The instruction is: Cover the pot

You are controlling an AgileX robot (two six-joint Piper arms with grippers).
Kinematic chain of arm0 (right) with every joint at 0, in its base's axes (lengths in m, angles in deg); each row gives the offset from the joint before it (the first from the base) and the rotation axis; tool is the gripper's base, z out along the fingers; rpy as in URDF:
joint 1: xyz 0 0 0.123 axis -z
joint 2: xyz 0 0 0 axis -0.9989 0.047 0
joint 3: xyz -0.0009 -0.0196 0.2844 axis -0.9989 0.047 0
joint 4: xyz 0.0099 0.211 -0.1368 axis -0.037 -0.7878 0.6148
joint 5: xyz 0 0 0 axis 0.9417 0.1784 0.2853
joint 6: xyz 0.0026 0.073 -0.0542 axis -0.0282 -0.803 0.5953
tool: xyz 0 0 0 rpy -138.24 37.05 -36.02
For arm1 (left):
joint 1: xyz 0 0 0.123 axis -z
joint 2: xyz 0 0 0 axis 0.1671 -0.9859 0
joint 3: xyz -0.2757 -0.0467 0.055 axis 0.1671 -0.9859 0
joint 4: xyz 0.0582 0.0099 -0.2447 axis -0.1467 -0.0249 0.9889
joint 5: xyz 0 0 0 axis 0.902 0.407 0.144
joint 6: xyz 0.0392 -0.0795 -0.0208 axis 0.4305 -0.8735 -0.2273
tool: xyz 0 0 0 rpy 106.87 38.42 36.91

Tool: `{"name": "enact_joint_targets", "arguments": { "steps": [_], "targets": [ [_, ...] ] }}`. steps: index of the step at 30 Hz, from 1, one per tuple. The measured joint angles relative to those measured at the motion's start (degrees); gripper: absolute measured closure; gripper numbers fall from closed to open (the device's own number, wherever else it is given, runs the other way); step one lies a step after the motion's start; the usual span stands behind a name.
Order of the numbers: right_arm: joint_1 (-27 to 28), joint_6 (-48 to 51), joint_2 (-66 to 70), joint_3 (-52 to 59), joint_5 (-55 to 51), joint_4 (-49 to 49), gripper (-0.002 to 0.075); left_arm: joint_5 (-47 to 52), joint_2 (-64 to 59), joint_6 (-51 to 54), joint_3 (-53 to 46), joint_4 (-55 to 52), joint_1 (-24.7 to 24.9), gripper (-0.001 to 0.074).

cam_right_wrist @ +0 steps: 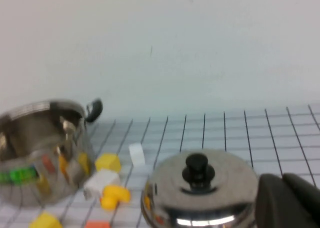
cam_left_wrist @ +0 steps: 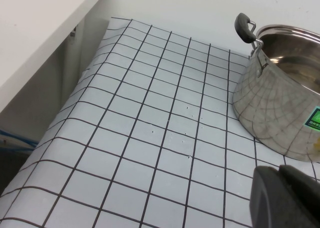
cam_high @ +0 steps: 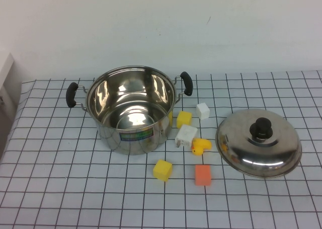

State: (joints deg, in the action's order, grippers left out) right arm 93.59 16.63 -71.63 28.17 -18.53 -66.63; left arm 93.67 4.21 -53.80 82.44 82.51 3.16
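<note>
Your stockpot (cam_high: 130, 110) stands open on the gridded tablecloth (cam_high: 60, 178), its domed lid (cam_high: 259, 142) well apart to the right. Only a dark edge of the left gripper (cam_left_wrist: 285, 197) and right gripper (cam_right_wrist: 290, 198) shows; their spread can't be told.

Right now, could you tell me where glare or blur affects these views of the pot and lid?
High view: sharp, with bright reflections inside the pot and on the lid. Left wrist view: sharp; the pot wall mirrors the grid cloth; the left gripper is a dark blur at the corner. Right wrist view: soft throughout, with a glare strip on the lid rim beside the right gripper.
</note>
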Motion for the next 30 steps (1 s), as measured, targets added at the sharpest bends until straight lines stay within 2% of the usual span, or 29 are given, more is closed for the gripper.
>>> {"name": "enact_joint_targets", "arguments": {
  "steps": [4, 11, 15, 17, 19, 23, 27, 30],
  "targets": [
    [0.0, 9.34, 11.1, -5.2, -2.42, -3.57, 0.0728, 0.0, 0.0, 0.0, 0.0, 0.0, 0.0, 0.0738],
    [-0.18, 39.08, 32.95, -17.22, -6.32, -24.48, 0.0728, 0.0, 0.0, -0.25, 0.0, 0.0, 0.0, 0.0738],
    [-5.91, 40.77, 42.5, -23.26, -3.98, -22.79, 0.0726, 0.0, 0.0, -0.33, 0.0, 0.0, 0.0, 0.0738],
    [-10.86, 36.46, 45.27, -24.84, 1.37, -18.86, 0.0712, 0.0, 0.0, -0.33, 0.0, 0.0, 0.0, 0.0738],
    [-16.06, 28.13, 47.51, -25.26, 9.99, -12.23, 0.0678, 0.0, 0.0, -0.33, 0.0, 0.0, 0.0, 0.0738],
    [-23.56, -1.47, 53.55, -25.38, 27.09, 12.49, 0.0533, 0.0, 0.0, -0.33, 0.0, 0.0, 0.0, 0.0738],
    [-25.18, -27.15, 62.43, -25.56, 44.45, 35.76, 0.036, 0.0, 0.0, -0.33, 0.0, 0.0, 0.0, 0.0738],
    [-25.18, -34.69, 70.8, -25.7, 56.42, 42.4, 0.0282, 0.0, 0.0, -0.33, 0.0, 0.0, 0.0, 0.0738]
  ]
}}
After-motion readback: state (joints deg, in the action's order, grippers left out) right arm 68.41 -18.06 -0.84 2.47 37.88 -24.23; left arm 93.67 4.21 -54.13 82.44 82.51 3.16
